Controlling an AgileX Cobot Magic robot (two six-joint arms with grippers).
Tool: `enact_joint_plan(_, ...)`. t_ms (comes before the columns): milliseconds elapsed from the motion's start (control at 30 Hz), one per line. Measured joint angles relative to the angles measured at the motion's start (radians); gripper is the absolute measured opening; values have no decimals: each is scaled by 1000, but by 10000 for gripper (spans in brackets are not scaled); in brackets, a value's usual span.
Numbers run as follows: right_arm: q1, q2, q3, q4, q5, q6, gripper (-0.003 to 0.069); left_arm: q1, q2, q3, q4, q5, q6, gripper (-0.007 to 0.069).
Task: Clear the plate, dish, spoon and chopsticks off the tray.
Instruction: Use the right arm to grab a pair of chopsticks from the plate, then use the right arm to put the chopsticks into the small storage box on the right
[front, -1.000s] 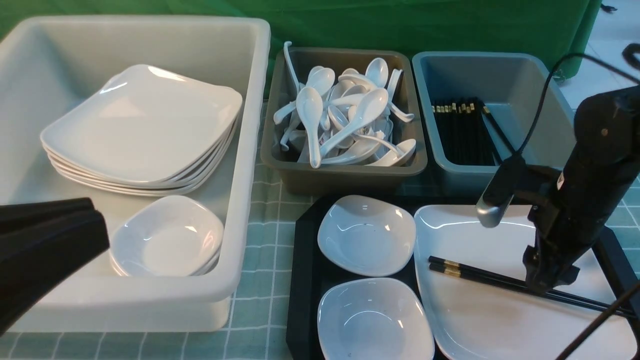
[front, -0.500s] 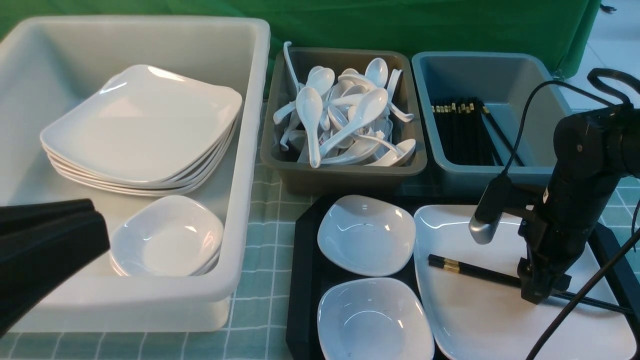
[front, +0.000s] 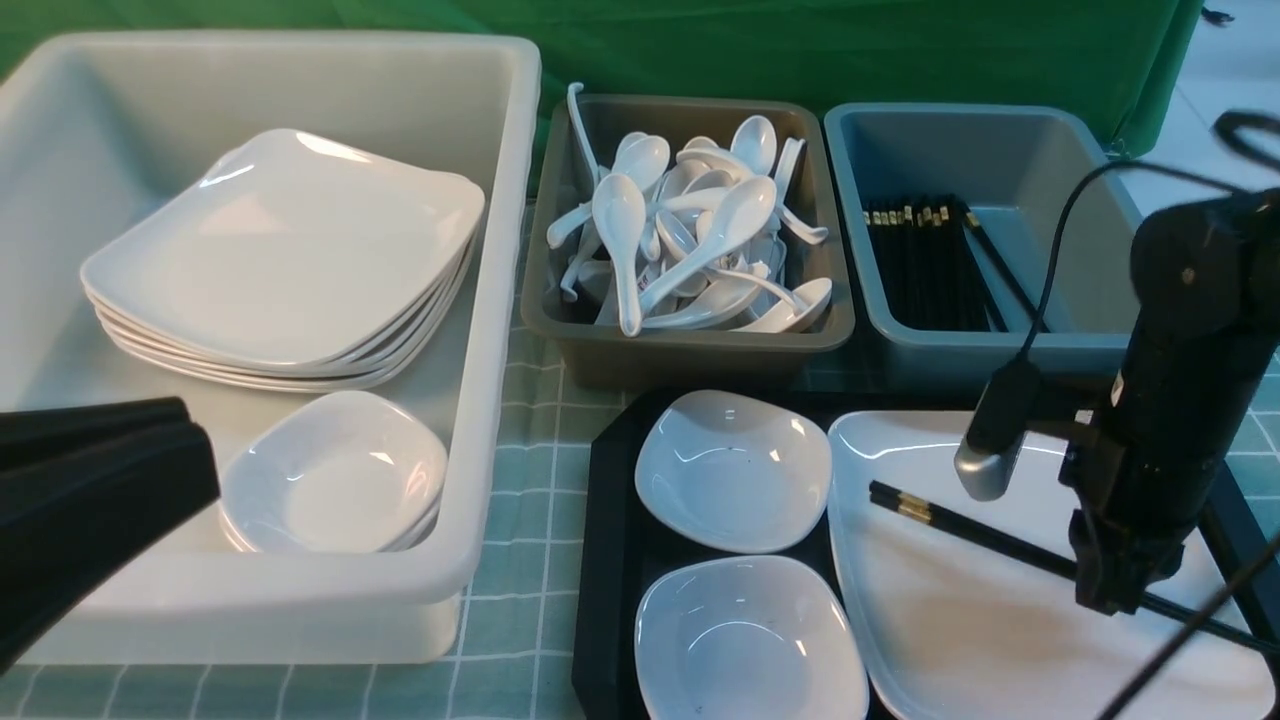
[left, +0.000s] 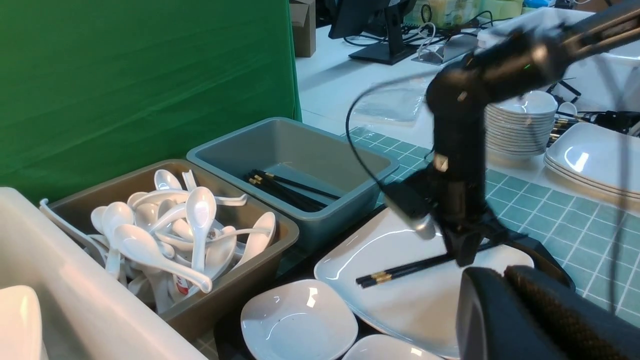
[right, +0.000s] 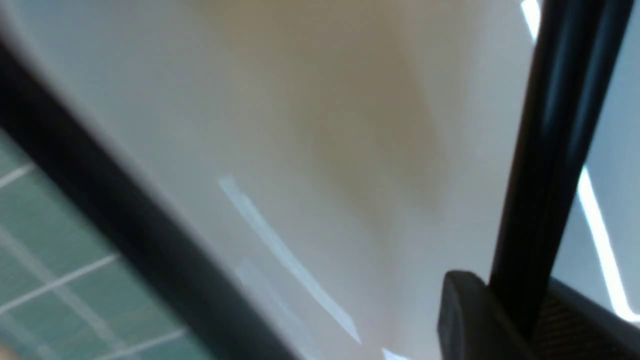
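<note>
Far left: left gripper (front: 170, 440) is held high in front of the white tub (front: 500, 300). Its black fingers lie close, but I cannot tell whether there is a gap. The tub holds a stack of square plates (front: 290, 250), and nearer the camera a stack of little bowls (front: 335, 475).

Next over: brown tub (front: 690, 345) piled with white spoons (front: 690, 230). One spoon carries red print (left: 182, 287), too small to read.

Next: grey-blue tub (front: 1000, 150) with spare sticks (front: 925, 260) bundled on its floor, gold bands at the far end.

In front of those two tubs sits the black tray (front: 605, 560). On its left part are two small dishes, one behind (front: 733, 470) and one in front (front: 750, 640), nearly touching. On its right part is the big white plate (front: 960, 640), its edge just beside both dishes.

The chopsticks (front: 960, 525) run diagonally over the plate, gold-banded ends toward the dishes and thin ends toward the tray's right rim. The right gripper (front: 1108, 598) points straight down and is clamped on the pair past their middle. The right wrist view shows the dark sticks pinched against a finger (right: 475, 310), with the plate blurred beneath. Whether the sticks touch the plate, cannot tell.

A white sticker (front: 1120, 385) is on the right arm, writing unreadable.
</note>
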Motion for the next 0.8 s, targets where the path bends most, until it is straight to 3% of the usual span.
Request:
enact_joint_plan(100,31,-83,0,8,-13,29,127,0,0,0,-1,-12,3,17)
enact_joint_plan(200,40,-155,-1,13,-149,138,127,0,0,0,-1,-35,4,17)
enact_joint_plan(300,13,-168,-52,36,-386,364,127,0,0,0,-1,-64,4,17)
enact_joint_plan(467,-79,-16,-244,119,-609,675,127,0,0,0,-2,-87,4,17)
enact_joint_plan(667,-146,257,-513,136,-640,862,127,0,1,0,-4,-87,-14,17)
enact_joint_plan(800,-157,357,-590,136,-636,907,189,0,1,0,-4,-87,-16,17)
